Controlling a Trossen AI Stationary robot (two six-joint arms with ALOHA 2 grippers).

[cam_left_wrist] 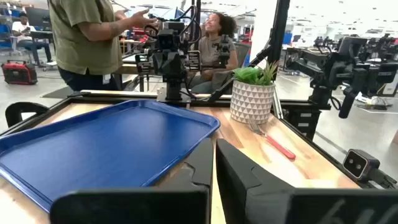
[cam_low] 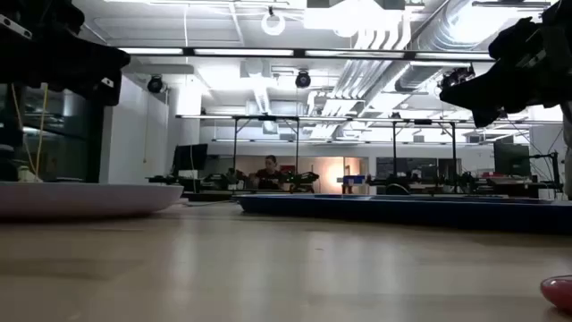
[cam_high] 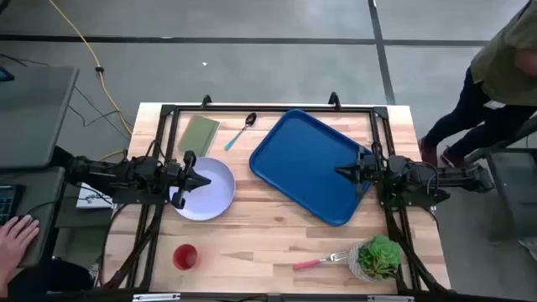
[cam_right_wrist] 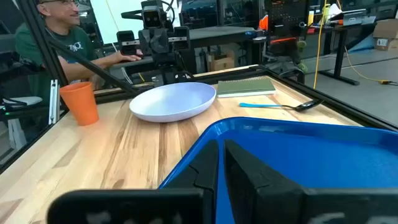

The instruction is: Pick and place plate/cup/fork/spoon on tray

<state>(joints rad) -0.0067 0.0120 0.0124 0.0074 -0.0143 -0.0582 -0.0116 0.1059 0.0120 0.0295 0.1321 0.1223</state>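
Left end effector [cam_high: 204, 179] closed, empty — over plate [cam_high: 216, 197]; right end effector [cam_high: 341, 173] likewise closed, empty — over tray.

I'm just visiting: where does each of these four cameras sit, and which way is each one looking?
High view: above the table, looking straight down; both arms show, the left gripper over the plate, the right gripper over the tray.
Low view: at table-top height, looking level across into the room; arms enter from above.
Left wrist view: on the left arm, facing the tray and potted plant; its own jaws show.
Right wrist view: on the right arm, facing the plate and spoon.
All four views share the tray.
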